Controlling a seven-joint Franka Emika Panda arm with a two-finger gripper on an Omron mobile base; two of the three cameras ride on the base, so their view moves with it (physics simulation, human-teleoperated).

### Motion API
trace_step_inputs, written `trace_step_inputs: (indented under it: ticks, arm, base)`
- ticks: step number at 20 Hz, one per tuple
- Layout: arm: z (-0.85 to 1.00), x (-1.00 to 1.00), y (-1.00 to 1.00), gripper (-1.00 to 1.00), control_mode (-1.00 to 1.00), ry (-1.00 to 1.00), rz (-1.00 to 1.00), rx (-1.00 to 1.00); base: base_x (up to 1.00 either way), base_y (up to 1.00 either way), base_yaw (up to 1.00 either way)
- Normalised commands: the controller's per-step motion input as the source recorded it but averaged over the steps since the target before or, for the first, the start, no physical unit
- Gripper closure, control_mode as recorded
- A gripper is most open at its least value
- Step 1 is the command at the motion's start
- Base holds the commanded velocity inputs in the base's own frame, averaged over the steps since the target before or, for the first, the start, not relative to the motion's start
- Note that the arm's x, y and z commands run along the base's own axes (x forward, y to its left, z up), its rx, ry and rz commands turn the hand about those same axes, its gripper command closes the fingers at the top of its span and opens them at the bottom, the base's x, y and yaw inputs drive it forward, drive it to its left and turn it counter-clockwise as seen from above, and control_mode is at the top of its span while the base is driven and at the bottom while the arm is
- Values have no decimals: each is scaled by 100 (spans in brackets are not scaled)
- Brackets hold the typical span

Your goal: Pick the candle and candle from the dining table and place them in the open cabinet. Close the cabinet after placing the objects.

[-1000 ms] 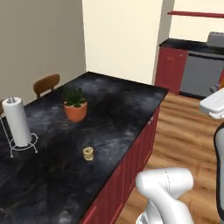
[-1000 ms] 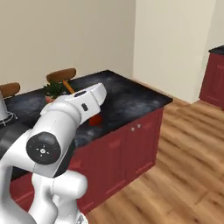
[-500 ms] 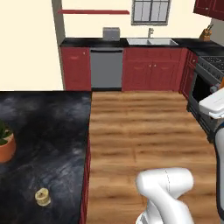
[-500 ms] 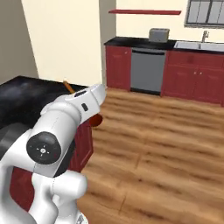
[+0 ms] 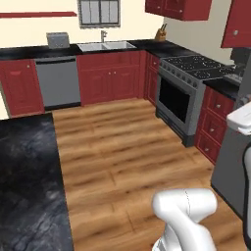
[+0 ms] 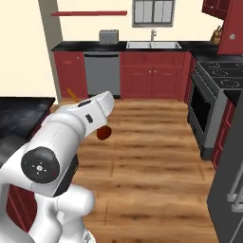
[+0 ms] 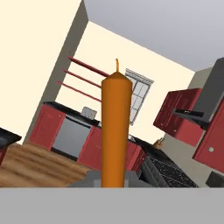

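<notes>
Pinched tight around the taper candle (image 7: 116, 131), my claw (image 7: 114, 181) holds it upright in front of the hand camera, the orange shaft and its wick rising against the far wall. From the right base camera the candle's tip (image 6: 71, 93) pokes out behind my forearm and its small dark red stand (image 6: 104, 133) hangs below the wrist, over the wooden floor (image 6: 152, 156).

What has changed is the whole outlook: a second ago both base cameras looked down on the dining counter with the plant, the paper towel roll and the squat jar candle on it; now my base has swung round and only a corner of that black counter (image 5: 27, 181) sits at the left edge. Ahead lie open floor, the dishwasher (image 5: 58, 82), the sink (image 5: 105, 46) and the stove (image 5: 188, 95).

I judge this as the carry leg for the first candle: it is off the counter and travelling with me. The jar candle must be fetched later. Dark red wall cabinets (image 5: 179, 9) hang high on the right; I cannot tell from here which one stands open.
</notes>
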Motion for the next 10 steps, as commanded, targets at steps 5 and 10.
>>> trace_step_inputs:
  ticks: [5,10]
  arm:
    - [0,0,0,100,100,0,0,0]
    - [0,0,0,100,100,0,0,0]
  base:
    - [76,33,-4]
    - [100,78,-14]
